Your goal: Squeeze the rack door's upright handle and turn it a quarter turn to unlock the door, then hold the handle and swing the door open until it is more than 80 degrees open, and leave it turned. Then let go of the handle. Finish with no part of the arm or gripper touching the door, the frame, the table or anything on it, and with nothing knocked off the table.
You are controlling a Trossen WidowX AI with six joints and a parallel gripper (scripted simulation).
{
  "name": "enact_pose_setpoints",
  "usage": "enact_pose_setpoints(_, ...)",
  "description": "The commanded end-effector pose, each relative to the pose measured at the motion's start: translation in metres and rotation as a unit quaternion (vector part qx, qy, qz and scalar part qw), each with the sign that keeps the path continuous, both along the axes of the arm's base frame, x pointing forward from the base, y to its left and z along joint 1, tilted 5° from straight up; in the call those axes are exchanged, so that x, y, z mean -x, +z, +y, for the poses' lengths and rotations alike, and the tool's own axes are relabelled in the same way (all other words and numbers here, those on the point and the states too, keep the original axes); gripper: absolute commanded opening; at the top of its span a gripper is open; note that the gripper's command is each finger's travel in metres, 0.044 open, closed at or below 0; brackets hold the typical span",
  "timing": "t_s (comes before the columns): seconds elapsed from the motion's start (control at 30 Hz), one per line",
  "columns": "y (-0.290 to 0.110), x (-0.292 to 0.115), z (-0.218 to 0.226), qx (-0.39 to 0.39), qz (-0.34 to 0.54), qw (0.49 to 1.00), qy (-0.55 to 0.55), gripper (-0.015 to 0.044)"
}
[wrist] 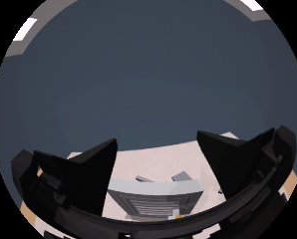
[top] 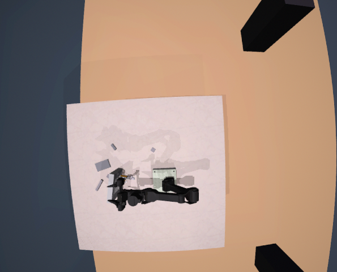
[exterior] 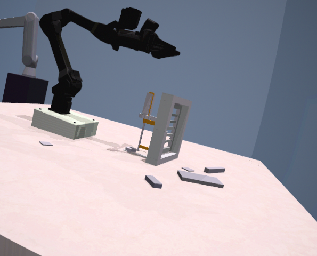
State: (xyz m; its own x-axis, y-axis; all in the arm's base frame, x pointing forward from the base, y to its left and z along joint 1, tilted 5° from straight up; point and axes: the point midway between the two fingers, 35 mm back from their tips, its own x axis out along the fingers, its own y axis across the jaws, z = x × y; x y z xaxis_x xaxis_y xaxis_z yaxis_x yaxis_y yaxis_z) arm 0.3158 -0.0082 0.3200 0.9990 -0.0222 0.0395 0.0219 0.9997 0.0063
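Note:
My gripper [top: 107, 193] [exterior: 179, 53] [wrist: 158, 139] is open and empty. It hangs high above the grey rack frame [top: 110, 191] [exterior: 157, 132] [wrist: 155, 187], with clear air between them, and touches nothing. The frame stands upright, with horizontal slats showing in its opening. Orange and light grey door fittings [top: 123, 176] [exterior: 148, 121] [wrist: 178, 217] stand out on the side facing the arm's base. A thin upright rod [exterior: 141, 135] and a light upright piece with an orange edge [exterior: 146, 104] show there. The door's angle and the handle's turn are too small to tell.
The arm's pale green base [top: 160, 174] [exterior: 56, 124] stands on the table [top: 177, 228] [exterior: 97, 192]. Behind and beside the frame lie a flat grey slab [top: 102, 165] [exterior: 200, 178], small bars [top: 113, 146] [exterior: 153, 182] and another bar [top: 99, 185] [exterior: 214, 169]. A small tile [top: 153, 149] [exterior: 46, 143] lies near the base.

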Motion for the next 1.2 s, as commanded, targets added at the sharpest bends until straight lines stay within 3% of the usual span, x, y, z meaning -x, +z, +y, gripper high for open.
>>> enact_pose_setpoints(0.0, 0.0, 0.0, 0.0, 0.0, 0.002, 1.0, 0.0, 0.0374)
enact_pose_setpoints(0.13, -0.006, -0.009, -0.002, -0.003, 0.04, 0.999, -0.003, 0.0289)
enact_pose_setpoints(1.17, -0.065, -0.039, -0.018, -0.036, 0.385, 0.922, -0.034, 0.0289)
